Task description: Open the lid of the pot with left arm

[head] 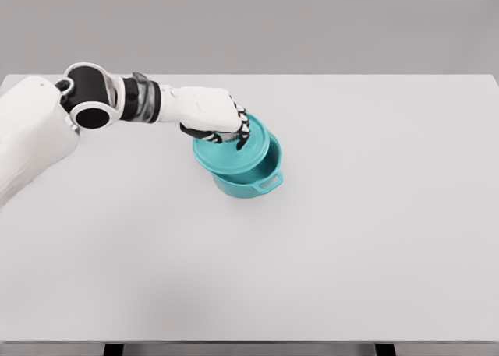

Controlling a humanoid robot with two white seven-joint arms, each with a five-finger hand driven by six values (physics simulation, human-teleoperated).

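A teal pot (253,185) with a side handle at its lower right sits near the middle of the white table (351,239). Its teal lid (230,157) is lifted off the rim and tilted, shifted up and to the left of the pot, so the pot's opening shows at the right. My left hand (234,134) comes in from the left and is shut on the lid's top, where its fingers curl down over the knob, which is hidden. The right arm is out of view.
The table's far edge runs across the top and its front edge along the bottom. A plain grey wall stands behind. Nothing else lies on the table.
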